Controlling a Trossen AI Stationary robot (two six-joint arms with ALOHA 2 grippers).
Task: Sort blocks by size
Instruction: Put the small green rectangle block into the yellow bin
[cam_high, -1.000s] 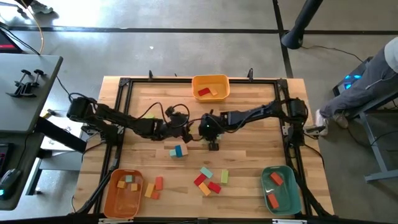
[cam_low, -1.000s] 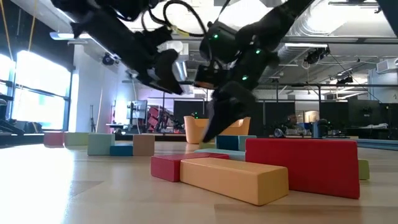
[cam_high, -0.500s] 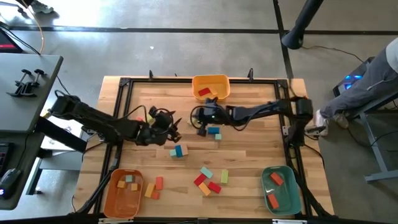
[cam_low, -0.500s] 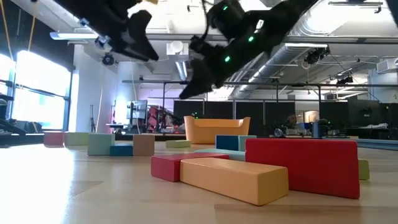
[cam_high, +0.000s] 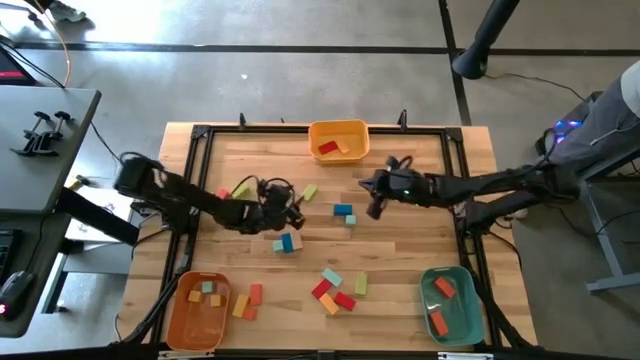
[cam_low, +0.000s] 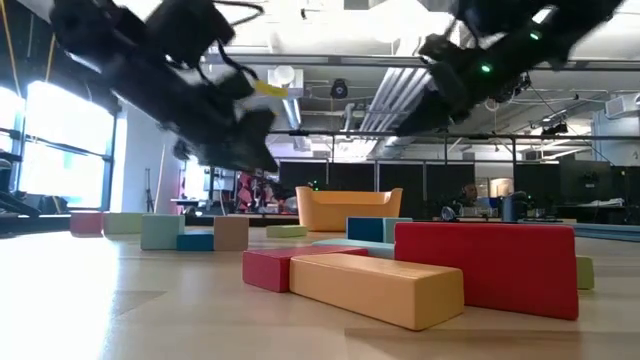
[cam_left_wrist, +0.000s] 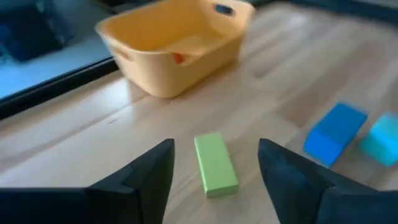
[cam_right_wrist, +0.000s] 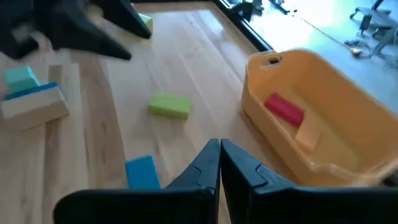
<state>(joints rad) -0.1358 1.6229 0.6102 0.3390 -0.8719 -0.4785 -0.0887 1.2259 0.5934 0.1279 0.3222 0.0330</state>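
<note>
**Two grippers above the worktop, neither holding a block**

Two arms reach in over the wooden worktop (cam_high: 400, 260). The left gripper (cam_high: 290, 212) hangs near the middle, its fingers (cam_left_wrist: 146, 177) spread apart with nothing between them; seen from its wrist, a green block (cam_left_wrist: 215, 165) lies on the wood just ahead of the gap. The right gripper (cam_high: 372, 197) is toward the far edge, right of centre, its fingers (cam_right_wrist: 202, 171) pressed together and empty.

Blocks lie scattered. A blue block (cam_high: 344, 210) with a teal one touching it sits between the two grippers. A small cluster of tan, blue and teal blocks (cam_high: 286, 242) rests close beside the left gripper. Toward the near edge is a loose group of red, orange, teal and green blocks (cam_high: 336, 290).

The yellow bin (cam_high: 338, 140) at the middle of the far edge holds a red and an orange block. The orange bin (cam_high: 197, 297) at the near left corner holds several small blocks, with three more just outside it. The teal bin (cam_high: 450, 303) at the near right corner holds two red-orange blocks
</note>
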